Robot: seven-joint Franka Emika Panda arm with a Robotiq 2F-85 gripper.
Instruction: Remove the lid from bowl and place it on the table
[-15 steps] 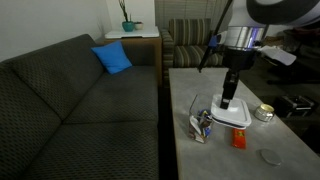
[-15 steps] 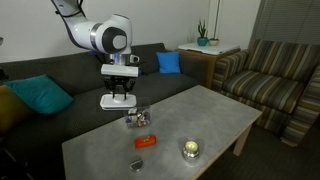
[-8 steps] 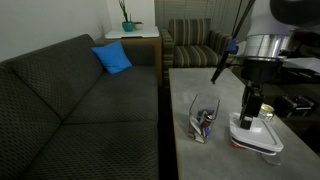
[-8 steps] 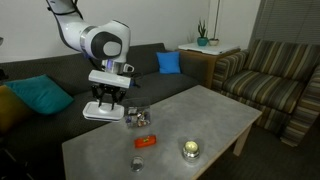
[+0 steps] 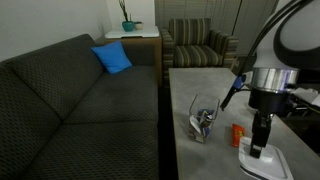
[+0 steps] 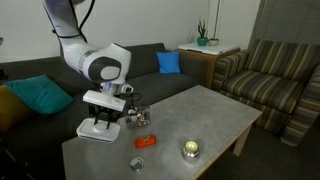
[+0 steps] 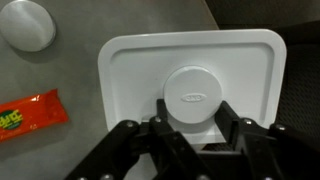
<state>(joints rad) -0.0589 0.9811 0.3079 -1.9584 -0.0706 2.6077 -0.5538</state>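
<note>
Gripper (image 7: pixel 190 112) pinches the lid (image 7: pixel 130 70) by its raised centre. Bowl (image 5: pixel 204 122) stands uncovered nearby. Lid appears well above the table (image 5: pixel 195 80), clear of it.

The lid (image 7: pixel 190 60) looks like smooth white plastic with a soft sheen (its round knob too). The table (image 7: pixel 75 72) has a matt, speckled grey stone finish. Around nine o'clock from the lid, the orange wrapper (image 7: pixel 28 114) is glossy foil. The bowl (image 5: pixel 205 122) is clear and glassy. The sofa (image 5: pixel 80 100) is dark, coarse woven cloth.

The pincer (image 6: pixel 103 121) grips the lid (image 6: pixel 90 130) near the table (image 6: pixel 200 115) edge, beside the bowl (image 6: pixel 136 118).
</note>
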